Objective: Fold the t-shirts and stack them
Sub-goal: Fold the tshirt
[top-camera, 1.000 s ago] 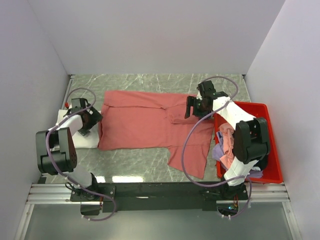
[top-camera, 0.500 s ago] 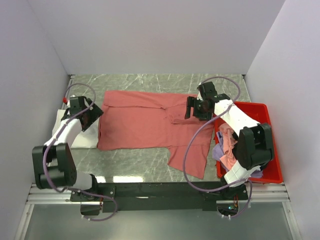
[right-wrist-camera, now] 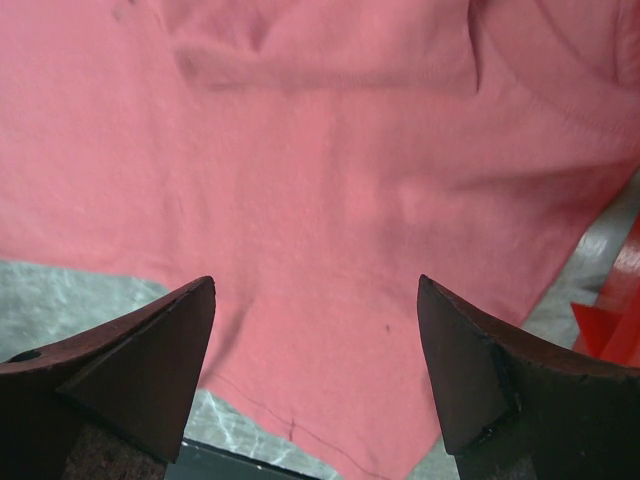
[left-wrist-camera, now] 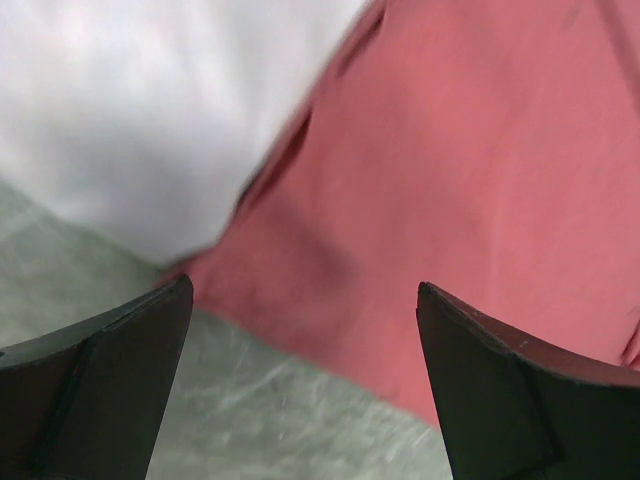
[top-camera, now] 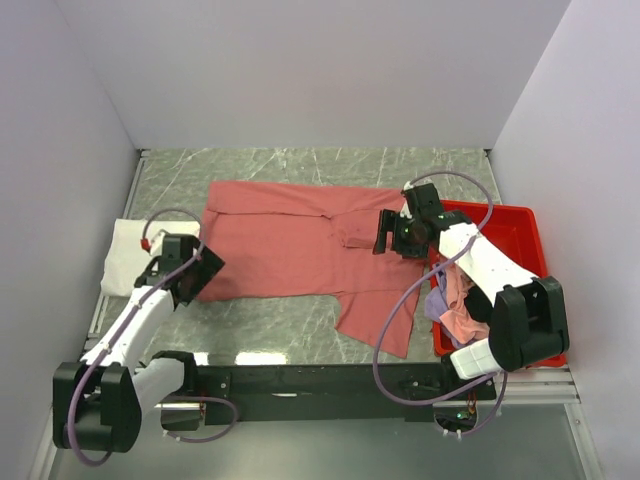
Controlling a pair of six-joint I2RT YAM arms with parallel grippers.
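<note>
A large dusty red t-shirt [top-camera: 300, 245] lies spread flat across the middle of the table, one sleeve hanging toward the near edge. A folded white t-shirt [top-camera: 125, 262] lies left of it. My left gripper [top-camera: 207, 265] hovers open over the red shirt's near-left corner; its wrist view shows the white t-shirt [left-wrist-camera: 130, 110], the red t-shirt [left-wrist-camera: 470, 170] and bare marble between the open left gripper [left-wrist-camera: 305, 290]. My right gripper [top-camera: 385, 232] stands open above the shirt's right part; in its wrist view the red t-shirt [right-wrist-camera: 330, 170] fills the frame beyond the right gripper [right-wrist-camera: 315, 285]. Neither holds anything.
A bright red plastic tray [top-camera: 515, 212] stands at the right edge, holding a crumpled pink t-shirt [top-camera: 458, 290] and a lavender one [top-camera: 437, 303]; the tray's corner [right-wrist-camera: 612, 310] shows in the right wrist view. Grey walls close in left, right and behind.
My left arm has swung from beside the white shirt toward the near edge, reaching the red shirt's near-left corner. The right gripper has drifted slightly nearer. Both stayed open.
</note>
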